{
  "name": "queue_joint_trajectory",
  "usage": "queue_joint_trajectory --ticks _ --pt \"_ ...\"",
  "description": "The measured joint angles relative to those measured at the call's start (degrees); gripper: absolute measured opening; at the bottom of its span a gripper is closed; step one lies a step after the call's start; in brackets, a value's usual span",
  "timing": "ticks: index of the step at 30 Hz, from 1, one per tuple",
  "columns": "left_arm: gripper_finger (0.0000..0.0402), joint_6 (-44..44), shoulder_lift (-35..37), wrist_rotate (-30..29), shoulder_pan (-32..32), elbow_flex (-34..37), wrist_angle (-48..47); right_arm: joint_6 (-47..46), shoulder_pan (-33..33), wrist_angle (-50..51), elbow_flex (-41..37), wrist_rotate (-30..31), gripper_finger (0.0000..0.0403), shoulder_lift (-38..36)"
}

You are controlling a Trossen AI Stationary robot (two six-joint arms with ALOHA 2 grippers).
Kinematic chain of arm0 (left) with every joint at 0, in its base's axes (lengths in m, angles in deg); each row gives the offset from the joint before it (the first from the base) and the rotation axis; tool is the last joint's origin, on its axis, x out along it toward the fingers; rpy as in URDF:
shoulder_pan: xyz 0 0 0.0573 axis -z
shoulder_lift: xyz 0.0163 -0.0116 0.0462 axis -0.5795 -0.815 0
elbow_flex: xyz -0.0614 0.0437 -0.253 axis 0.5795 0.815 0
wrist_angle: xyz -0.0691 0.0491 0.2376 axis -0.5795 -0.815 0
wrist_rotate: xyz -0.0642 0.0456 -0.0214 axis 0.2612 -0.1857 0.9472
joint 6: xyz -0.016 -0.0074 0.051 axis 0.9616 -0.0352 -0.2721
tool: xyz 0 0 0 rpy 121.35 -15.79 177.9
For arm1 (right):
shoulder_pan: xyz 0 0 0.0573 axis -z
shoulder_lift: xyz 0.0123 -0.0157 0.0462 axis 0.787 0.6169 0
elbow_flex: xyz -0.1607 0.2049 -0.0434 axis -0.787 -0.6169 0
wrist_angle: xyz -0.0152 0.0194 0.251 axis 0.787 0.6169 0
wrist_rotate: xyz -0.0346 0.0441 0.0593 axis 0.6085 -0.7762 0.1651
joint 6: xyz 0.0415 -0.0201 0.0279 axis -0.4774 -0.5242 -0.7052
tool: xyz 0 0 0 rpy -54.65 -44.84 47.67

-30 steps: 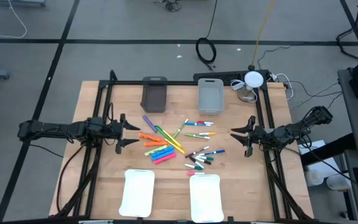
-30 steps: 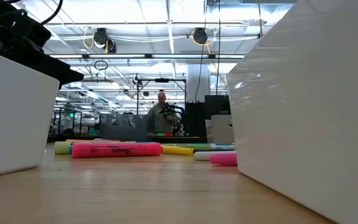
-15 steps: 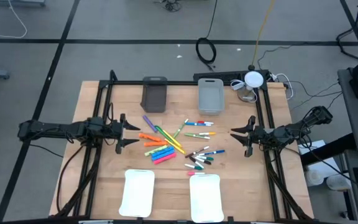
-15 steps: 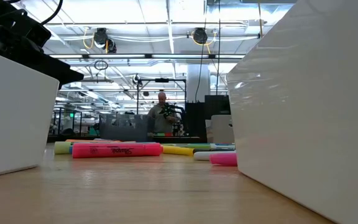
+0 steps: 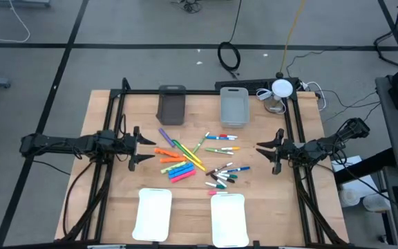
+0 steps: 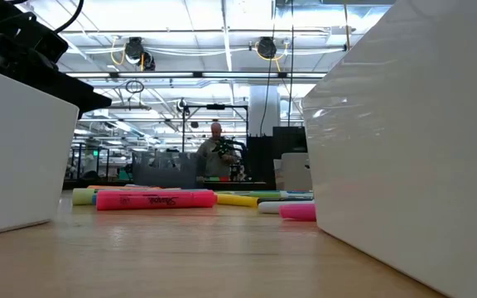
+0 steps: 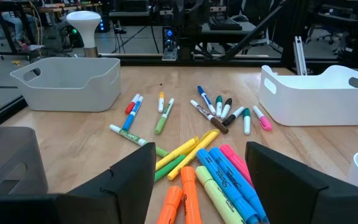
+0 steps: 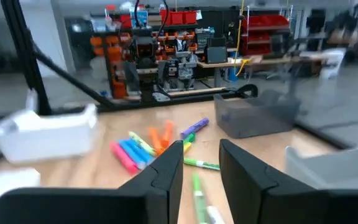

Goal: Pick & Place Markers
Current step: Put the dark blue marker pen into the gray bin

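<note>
Coloured markers [image 5: 195,160] lay loose in the middle of the wooden table [image 5: 116,200] in the high view, none of them yet in the grey bins [image 5: 202,106] at the top or the white trays [image 5: 191,216] at the bottom, so we judged the task had not begun. We saw the left gripper [image 5: 141,147] at the left of the pile with its jaws wide apart and empty, and the right gripper [image 5: 267,153] at the right, partly open and holding nothing. We thought the next move called for one gripper to come down over a single marker at the edge of the pile and close on it.
</note>
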Motion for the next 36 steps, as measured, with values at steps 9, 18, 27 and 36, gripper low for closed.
queue_joint_trajectory --ticks 9,18,27,36 --pt "0.0251 0.0 0.0 -0.02 0.0 0.0 0.0 -15.78 0.01 -0.56 0.0 -7.35 0.0091 0.02" --pt "0.0251 -0.01 -0.02 -0.02 0.02 0.0 -0.01 -6.06 0.06 -4.76 0.0 -4.42 0.0098 1.53" --pt "0.0251 0.0 0.0 -0.02 0.02 0.0 0.01 -0.23 1.11 -6.8 5.69 2.25 0.0191 21.75" --pt "0.0251 0.0 0.0 -0.02 0.01 0.0 0.0 0.24 9.75 7.64 17.3 -14.02 0.0219 43.61"
